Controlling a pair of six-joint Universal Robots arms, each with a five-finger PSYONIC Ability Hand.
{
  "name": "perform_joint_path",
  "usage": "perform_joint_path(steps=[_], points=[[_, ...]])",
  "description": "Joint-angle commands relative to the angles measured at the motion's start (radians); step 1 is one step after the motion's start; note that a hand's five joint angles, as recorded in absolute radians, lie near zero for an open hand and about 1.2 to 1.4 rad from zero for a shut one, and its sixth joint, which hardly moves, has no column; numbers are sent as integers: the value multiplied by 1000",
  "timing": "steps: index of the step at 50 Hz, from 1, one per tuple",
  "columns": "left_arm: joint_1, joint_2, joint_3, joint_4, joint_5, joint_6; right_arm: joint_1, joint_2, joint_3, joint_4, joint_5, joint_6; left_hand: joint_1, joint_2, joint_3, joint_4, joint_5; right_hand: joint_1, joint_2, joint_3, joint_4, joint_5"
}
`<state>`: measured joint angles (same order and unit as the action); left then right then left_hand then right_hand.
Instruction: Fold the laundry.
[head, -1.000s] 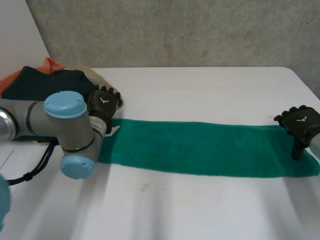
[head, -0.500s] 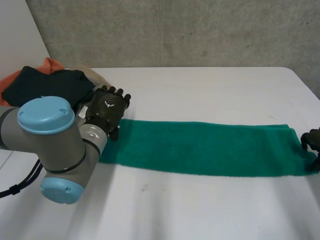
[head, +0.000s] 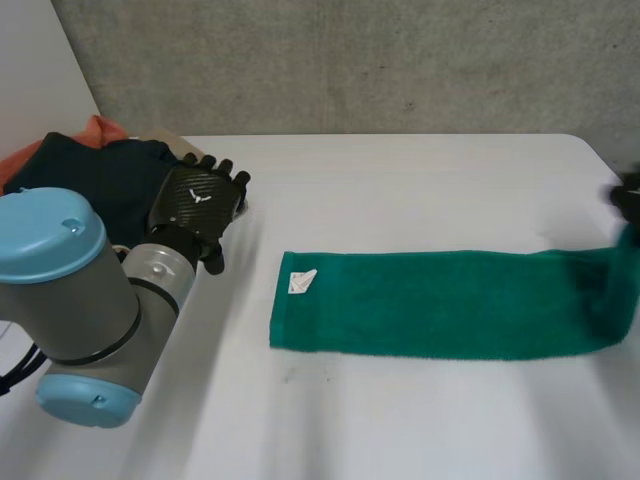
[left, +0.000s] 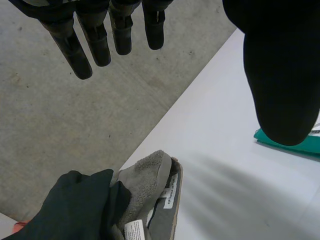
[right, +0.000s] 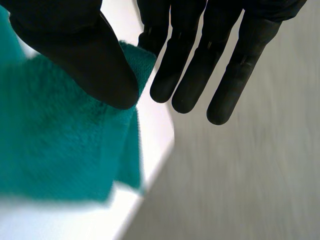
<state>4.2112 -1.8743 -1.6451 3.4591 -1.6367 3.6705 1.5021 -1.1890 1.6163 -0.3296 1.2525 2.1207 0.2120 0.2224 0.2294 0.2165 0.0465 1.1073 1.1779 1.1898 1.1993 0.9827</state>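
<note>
1. The green towel is laid lengthwise across the white surface, with its white label turned up at the end nearer the left arm
2. The towel's other end is lifted off the surface at the right edge. It is clamped between the thumb and the fingers of the right robot hand
3. The left robot hand is held with fingers straight and apart, nothing gripped, well apart from the towel and just beside a pile of clothes
4. In that pile a dark garment, a grey cloth and an orange piece are seen, heaped at the surface's far left corner
</note>
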Motion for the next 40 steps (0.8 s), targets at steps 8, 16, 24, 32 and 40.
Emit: perform_joint_path(steps=[8,16,24,32,40], points=[[-2,23,-30,0,1,-49,645,193,-50,-74,-200,22,1,-9,-16,-3,-8,289,218,207,197,239],[-14,-19,22,8,3,-53,702,266,-84,-71,-136,61,-4,-15,-22,-9,-13,-742,-813,-825,-835,-792],[-120,-97,136,11,5,-84,551,22,-20,-51,-39,474,-1,-12,-19,-6,-10,-933,-1003,-1015,-1025,-983],[-217,-195,246,14,6,-141,402,-46,66,133,-41,690,7,-3,-10,3,-2,-933,-1003,-1015,-1025,-983],[-269,-428,387,11,5,-135,290,-41,171,215,-10,512,22,12,5,18,13,-933,-1003,-1015,-1025,-983]])
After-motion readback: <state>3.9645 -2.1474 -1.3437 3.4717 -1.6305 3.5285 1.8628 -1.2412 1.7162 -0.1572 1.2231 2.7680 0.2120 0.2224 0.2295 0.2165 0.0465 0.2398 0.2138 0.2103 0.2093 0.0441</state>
